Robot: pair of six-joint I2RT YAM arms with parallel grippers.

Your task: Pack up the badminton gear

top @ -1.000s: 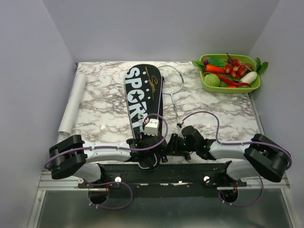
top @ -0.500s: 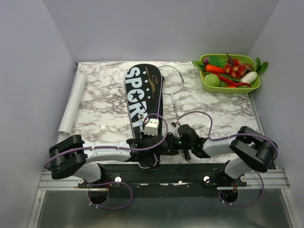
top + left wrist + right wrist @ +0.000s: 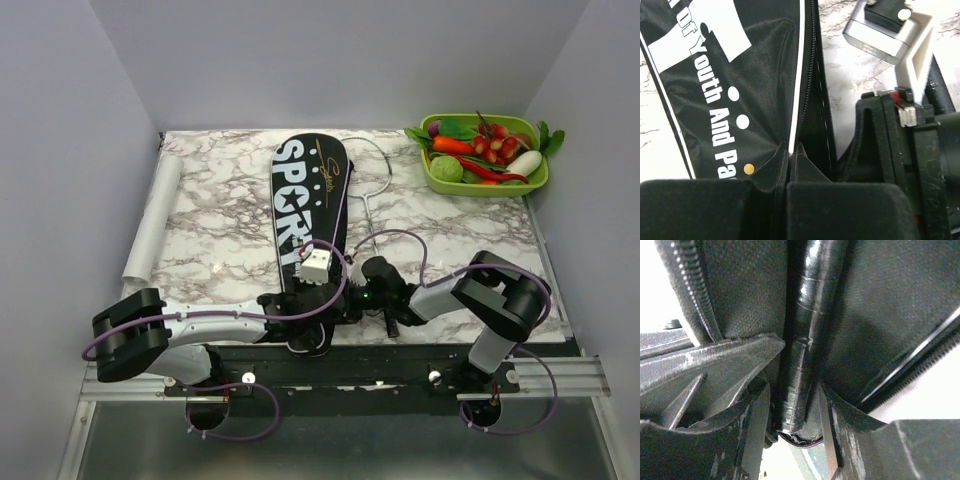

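Compared with a second ago, the right arm (image 3: pixel 495 295) is tucking in further left, elbow folding closer to the middle. The cover (image 3: pixel 312 200) is sitting swung a bit to the right on the surface (image 3: pixel 220 235), its wide end now nearer the racket (image 3: pixel 370 218) hoop. From above, both wrists are crowding over the cover's narrow near end, so you can't really see what either set of jaws is doing, and the grip end is showing below the right one. The wrist cams are filling that in. The left jaws are pinching tight on the cover's zip edge, with fabric bunching up between the pads (image 3: pixel 715 210). The right jaws are opening around the racket's black wrapped handle (image 3: pixel 799 340), which is lying inside the open cover with zip teeth (image 3: pixel 695 285) running alongside. The hoop and shaft are still sticking out past the cover's right edge. Whether a second racket is sitting inside, I can't tell.
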